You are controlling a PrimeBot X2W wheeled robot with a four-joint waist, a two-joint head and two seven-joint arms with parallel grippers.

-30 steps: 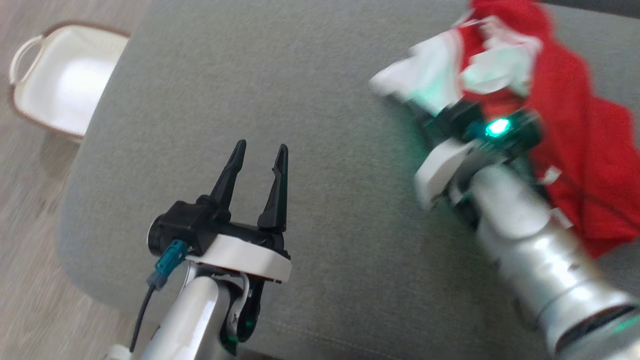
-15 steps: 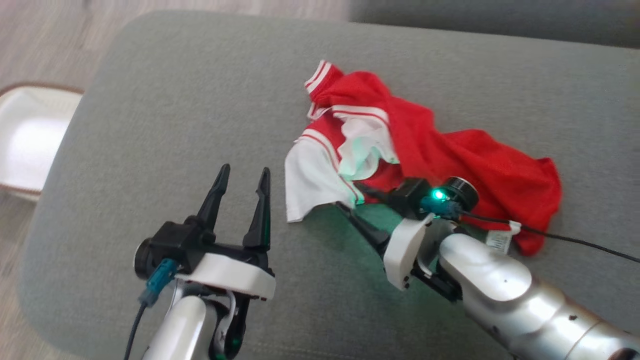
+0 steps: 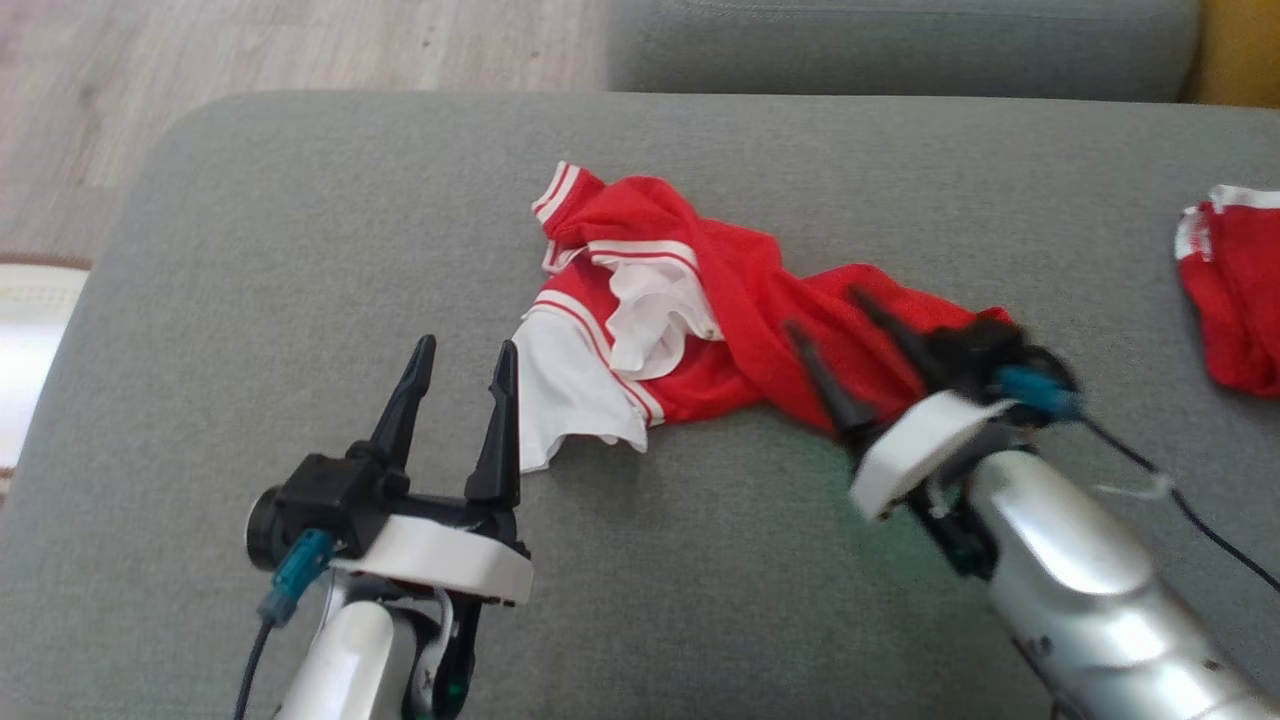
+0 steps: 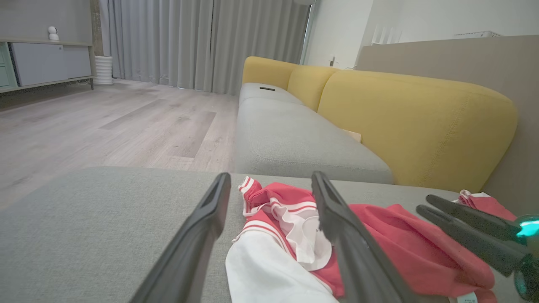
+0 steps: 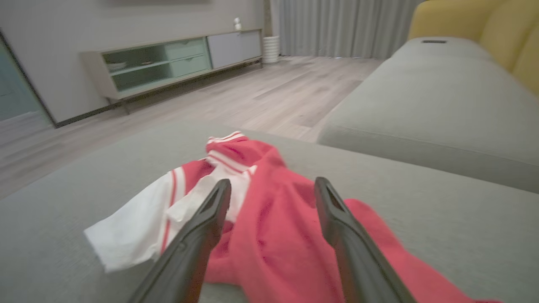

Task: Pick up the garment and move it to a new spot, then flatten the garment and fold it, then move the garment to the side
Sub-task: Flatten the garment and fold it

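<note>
The garment (image 3: 700, 320), a red top with white sleeves and striped trim, lies crumpled in the middle of the grey cushion (image 3: 300, 220). My right gripper (image 3: 828, 312) stands open just above its red right part, with nothing between the fingers. In the right wrist view the gripper (image 5: 273, 184) points over the red cloth (image 5: 269, 227). My left gripper (image 3: 466, 345) is open beside the white sleeve, just left of it. From the left wrist, that gripper (image 4: 269, 179) frames the garment (image 4: 290, 210), and the right gripper's fingers (image 4: 459, 221) show at the right.
A second red garment (image 3: 1230, 290) lies at the cushion's right edge. A white basket (image 3: 20, 330) sits on the wood floor at the left. Another grey seat (image 3: 900, 40) lies beyond, with a yellow sofa back (image 4: 412, 126) behind it.
My right gripper opened, let go of the garment's white part and drew back to the right over the red cloth. The garment now rests on the cushion. The head camera has shifted.
</note>
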